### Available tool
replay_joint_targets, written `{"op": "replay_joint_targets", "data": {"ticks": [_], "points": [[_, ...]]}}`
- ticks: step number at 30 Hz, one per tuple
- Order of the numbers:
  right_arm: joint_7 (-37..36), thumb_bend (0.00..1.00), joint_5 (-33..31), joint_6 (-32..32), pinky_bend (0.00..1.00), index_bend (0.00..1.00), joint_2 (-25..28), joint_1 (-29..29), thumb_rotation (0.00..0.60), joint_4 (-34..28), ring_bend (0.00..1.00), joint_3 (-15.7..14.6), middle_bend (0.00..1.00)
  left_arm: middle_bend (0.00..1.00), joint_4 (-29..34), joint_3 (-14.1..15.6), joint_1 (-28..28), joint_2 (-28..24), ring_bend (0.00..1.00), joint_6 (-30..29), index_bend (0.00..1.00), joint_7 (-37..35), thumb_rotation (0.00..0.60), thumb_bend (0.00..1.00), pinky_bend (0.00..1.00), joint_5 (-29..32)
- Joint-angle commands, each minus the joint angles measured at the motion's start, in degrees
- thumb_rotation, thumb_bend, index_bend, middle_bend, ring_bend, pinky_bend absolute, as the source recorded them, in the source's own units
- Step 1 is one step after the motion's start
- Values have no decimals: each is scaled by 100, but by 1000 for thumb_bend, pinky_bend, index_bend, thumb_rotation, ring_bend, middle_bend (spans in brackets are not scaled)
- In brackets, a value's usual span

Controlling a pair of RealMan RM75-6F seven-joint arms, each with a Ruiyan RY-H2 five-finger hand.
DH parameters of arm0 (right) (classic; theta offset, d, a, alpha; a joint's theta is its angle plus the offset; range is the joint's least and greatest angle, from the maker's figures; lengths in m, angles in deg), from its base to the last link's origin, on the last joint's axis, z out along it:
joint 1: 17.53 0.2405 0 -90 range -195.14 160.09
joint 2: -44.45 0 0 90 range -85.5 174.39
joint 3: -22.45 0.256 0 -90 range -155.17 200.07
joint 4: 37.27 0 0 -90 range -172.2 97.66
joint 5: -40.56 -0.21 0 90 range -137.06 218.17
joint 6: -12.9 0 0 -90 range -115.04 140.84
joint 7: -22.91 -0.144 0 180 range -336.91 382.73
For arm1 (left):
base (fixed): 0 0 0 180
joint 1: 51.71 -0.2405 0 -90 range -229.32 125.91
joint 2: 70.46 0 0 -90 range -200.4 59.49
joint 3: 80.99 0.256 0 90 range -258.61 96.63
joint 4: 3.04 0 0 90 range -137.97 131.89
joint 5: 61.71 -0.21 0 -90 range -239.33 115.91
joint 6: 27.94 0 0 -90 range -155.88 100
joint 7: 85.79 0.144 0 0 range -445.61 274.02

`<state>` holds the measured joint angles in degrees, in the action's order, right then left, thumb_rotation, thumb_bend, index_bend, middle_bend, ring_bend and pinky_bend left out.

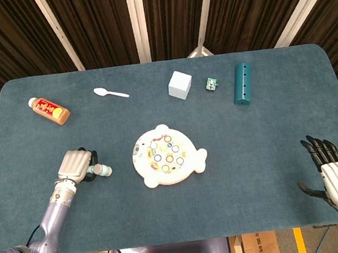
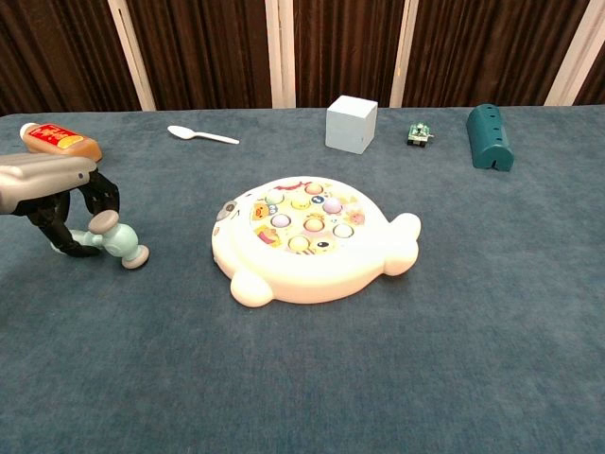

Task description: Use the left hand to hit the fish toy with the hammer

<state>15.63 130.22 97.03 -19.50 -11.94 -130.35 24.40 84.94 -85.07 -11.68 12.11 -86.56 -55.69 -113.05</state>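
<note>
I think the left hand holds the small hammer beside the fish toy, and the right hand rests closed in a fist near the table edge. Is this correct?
Not quite. The left hand does hold the hammer beside the fish toy, but the head view shows the right hand open, fingers extended and holding nothing.
</note>
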Motion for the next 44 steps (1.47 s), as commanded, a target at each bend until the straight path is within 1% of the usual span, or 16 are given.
{"op": "replay_joint_targets", "data": {"ticks": [1, 9, 11, 14, 15, 18, 20, 23, 26, 28, 30, 34, 37, 40, 44], "points": [[0, 212, 2, -1, 14, 0, 2, 0, 600, -5, 0, -2, 0, 462, 3, -9, -9, -2, 308, -3, 483, -5, 600, 349, 443, 1], [6, 212, 8, -3, 14, 0, 2, 2, 600, -8, 0, -6, 0, 456, 40, -18, -42, -52, 306, -5, 473, -5, 600, 349, 442, -3], [5, 212, 7, -5, 14, 0, 2, 2, 600, -9, 0, -6, 0, 443, 53, -27, -54, -72, 297, -21, 455, -11, 600, 340, 436, -11], [3, 212, 6, -8, 15, 0, 3, 3, 600, -11, 0, -7, 0, 408, 121, -42, -80, -133, 266, -45, 408, -35, 600, 293, 402, -16], [5, 212, 9, -6, 15, 0, 4, 4, 600, -11, 0, -8, 0, 389, 159, -48, -90, -173, 252, -66, 391, -32, 600, 274, 387, -22], [1, 212, 10, -4, 14, 0, 6, 2, 600, -8, 0, -8, 0, 283, 281, -72, -130, -291, 173, -154, 299, -39, 600, 198, 301, -45], [0, 212, 8, -6, 14, 0, 9, 1, 600, -6, 0, -11, 0, 192, 412, -104, -180, -417, 94, -234, 210, -93, 600, 151, 208, -67], [4, 212, 3, -2, 14, 0, 11, -1, 600, 1, 0, -7, 0, 102, 717, -133, -302, -694, 17, -378, 105, -250, 600, 125, 115, -163], [11, 212, 2, 1, 14, 0, 12, -2, 600, 5, 0, -7, 0, 60, 1057, -111, -504, -987, 0, -635, 56, -484, 600, 113, 69, -422], [30, 212, 15, 3, 14, 0, 14, -2, 600, 6, 0, -13, 0, 47, 1302, -36, -710, -1214, 0, -933, 31, -644, 600, 97, 42, -736], [76, 212, 21, 0, 14, 0, 21, -5, 600, 1, 0, -22, 0, 30, 1497, 111, -974, -1408, 0, -1323, 10, -796, 600, 83, 16, -1174], [254, 212, -8, -37, 4, 0, 58, -18, 600, -56, 0, -48, 0, 18, 1707, 586, -1641, -1714, 0, -2164, 0, -1118, 600, 71, 0, -2074], [504, 212, -70, -153, 0, 0, 131, -24, 600, -196, 0, -105, 0, 17, 1636, 964, -2178, -1807, 0, -2788, 0, -1357, 600, 70, 0, -2674], [716, 211, -71, -137, 0, 0, 162, -40, 600, -345, 0, -114, 0, 3, 1407, 1241, -2666, -1797, 0, -3376, 0, -1543, 600, 69, 0, -3120], [876, 212, 44, -15, 0, 0, 111, -62, 600, -359, 0, -112, 0, 0, 952, 1459, -3146, -1758, 0, -3970, 0, -1771, 600, 67, 0, -3583]]}}
